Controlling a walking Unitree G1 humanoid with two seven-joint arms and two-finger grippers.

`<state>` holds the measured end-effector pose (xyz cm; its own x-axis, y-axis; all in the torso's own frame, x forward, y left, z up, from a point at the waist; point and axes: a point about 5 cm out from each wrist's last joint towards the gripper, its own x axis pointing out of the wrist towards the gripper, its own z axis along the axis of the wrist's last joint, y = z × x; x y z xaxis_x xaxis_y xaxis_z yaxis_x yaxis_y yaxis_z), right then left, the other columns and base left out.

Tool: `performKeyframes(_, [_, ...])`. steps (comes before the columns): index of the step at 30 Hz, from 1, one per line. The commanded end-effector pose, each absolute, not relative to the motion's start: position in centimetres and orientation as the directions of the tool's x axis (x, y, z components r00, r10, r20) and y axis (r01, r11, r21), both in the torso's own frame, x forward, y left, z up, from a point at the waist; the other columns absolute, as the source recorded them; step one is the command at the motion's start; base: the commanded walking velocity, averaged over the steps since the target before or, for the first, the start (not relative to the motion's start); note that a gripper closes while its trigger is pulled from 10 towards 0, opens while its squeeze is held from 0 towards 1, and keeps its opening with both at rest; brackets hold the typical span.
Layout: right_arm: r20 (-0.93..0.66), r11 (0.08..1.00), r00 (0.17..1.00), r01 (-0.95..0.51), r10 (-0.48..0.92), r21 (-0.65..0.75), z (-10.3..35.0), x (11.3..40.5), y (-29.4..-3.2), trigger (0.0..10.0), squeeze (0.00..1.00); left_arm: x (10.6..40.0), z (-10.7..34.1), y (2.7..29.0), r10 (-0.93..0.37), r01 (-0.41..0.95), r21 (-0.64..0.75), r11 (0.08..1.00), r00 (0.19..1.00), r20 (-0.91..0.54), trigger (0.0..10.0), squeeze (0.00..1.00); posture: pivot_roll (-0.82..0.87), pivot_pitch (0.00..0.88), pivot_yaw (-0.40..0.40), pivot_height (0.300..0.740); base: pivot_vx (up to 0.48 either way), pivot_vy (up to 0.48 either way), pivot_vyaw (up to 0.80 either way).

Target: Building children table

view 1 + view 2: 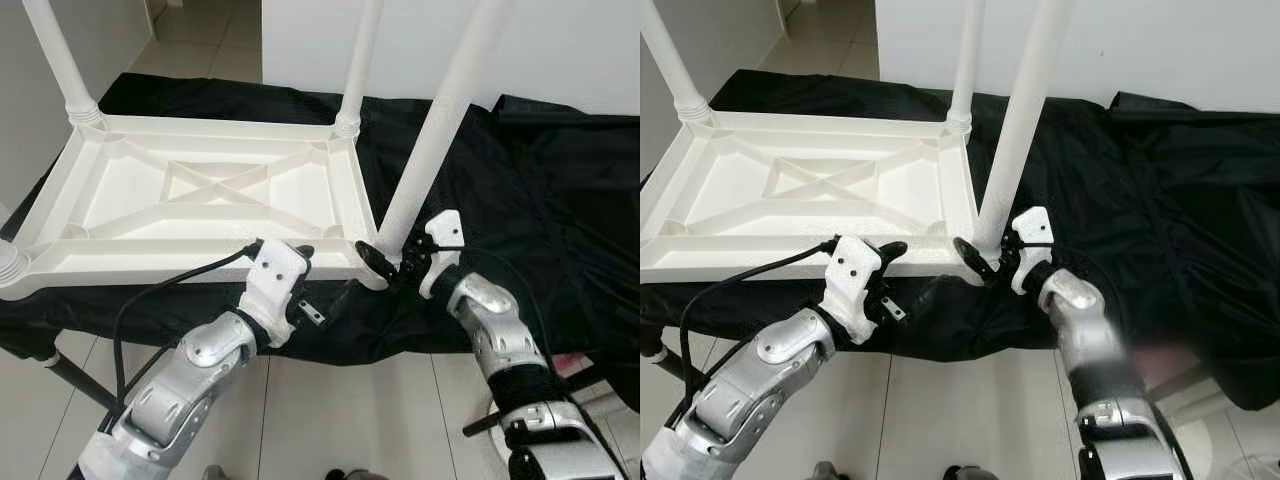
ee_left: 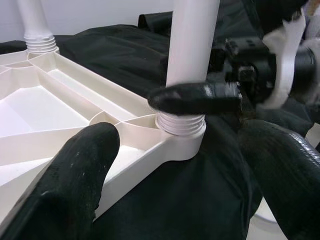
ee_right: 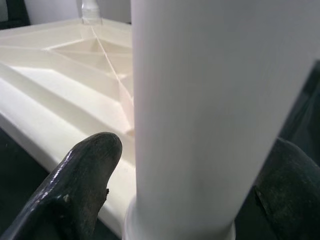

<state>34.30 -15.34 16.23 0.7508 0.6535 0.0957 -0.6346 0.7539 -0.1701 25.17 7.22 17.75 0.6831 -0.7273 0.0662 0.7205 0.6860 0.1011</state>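
Upturned white table (image 1: 200, 195) on black-draped worktop (image 1: 560, 190), near rim at worktop edge. Right gripper (image 1: 392, 262) fingers stand open around near-right leg (image 1: 440, 120) base. Left gripper (image 1: 300, 262) fingers spread beside near rim.

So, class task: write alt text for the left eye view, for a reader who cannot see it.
The right pincer is open around the base of a tilted white plastic table leg at the near corner of an upturned white plastic tabletop on black cloth. The left pincer rests at its near edge.
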Motion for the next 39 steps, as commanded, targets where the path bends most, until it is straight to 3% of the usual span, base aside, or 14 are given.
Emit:
performKeyframes(1, [0.072,0.744,0.745,-0.646,0.663,-0.172,15.7,34.2,-15.4,10.0,0.0,24.3,17.9,6.4,-0.821,0.813,0.117,0.57,0.568,0.059,10.0,0.0,0.04,0.077,-0.068,0.74,0.0,0.0,0.0])
performKeyframes(6, [0.058,0.729,0.734,-0.657,0.676,-0.19,16.1,35.1,-15.4,10.0,0.0,24.5,17.9,6.4,-0.82,0.81,0.13,0.572,0.57,0.058,10.0,0.0,0.04,0.072,-0.069,0.74,0.0,0.0,0.0])
performKeyframes(8, [0.052,0.72,0.725,-0.667,0.686,-0.193,16.2,35.5,-15.3,3.3,0.0,24.5,17.9,6.3,-0.819,0.809,0.134,0.572,0.57,0.059,10.0,0.0,0.04,0.069,-0.071,0.74,0.0,0.0,0.0])
performKeyframes(9, [0.05,0.72,0.726,-0.667,0.686,-0.194,16.1,35.6,-15.3,3.3,0.0,24.5,17.9,6.3,-0.82,0.809,0.135,0.572,0.57,0.059,10.0,0.0,0.04,0.069,-0.071,0.74,0.0,0.0,0.0])
performKeyframes(11, [0.045,0.721,0.728,-0.665,0.684,-0.193,16.0,35.6,-15.4,0.4,0.0,24.5,17.9,6.3,-0.819,0.808,0.136,0.573,0.57,0.059,10.0,0.0,0.04,0.069,-0.074,0.74,0.0,0.0,0.0])
performKeyframes(12, [0.039,0.726,0.732,-0.664,0.68,-0.182,15.8,35.6,-15.6,0.0,0.0,24.5,17.9,6.3,-0.819,0.808,0.137,0.574,0.571,0.059,10.0,0.0,0.05,0.07,-0.074,0.74,0.0,0.0,0.0])
performKeyframes(23, [0.026,0.761,0.763,-0.641,0.646,-0.1,14.1,35.0,-16.5,0.0,0.0,24.4,17.8,6.4,-0.82,0.809,0.135,0.572,0.57,0.055,10.0,0.0,0.04,0.073,-0.073,0.74,0.0,0.0,0.0])
performKeyframes(24, [0.028,0.764,0.766,-0.638,0.642,-0.093,14.0,34.9,-16.5,7.5,0.0,24.4,17.8,6.3,-0.821,0.811,0.135,0.569,0.568,0.054,10.0,0.0,0.04,0.073,-0.074,0.74,0.0,0.0,0.0])
performKeyframes(25, [0.031,0.772,0.772,-0.631,0.634,-0.081,13.9,34.9,-16.5,10.0,0.0,24.4,17.8,6.3,-0.823,0.813,0.136,0.567,0.565,0.052,10.0,0.0,0.04,0.072,-0.074,0.74,0.0,0.0,0.0])
performKeyframes(39, [0.041,0.89,0.889,-0.456,0.455,0.01,12.9,34.3,-15.3,10.0,0.0,24.0,17.6,6.3,-0.832,0.822,0.131,0.554,0.554,0.044,10.0,0.0,0.04,0.069,-0.078,0.74,0.0,0.0,0.0])
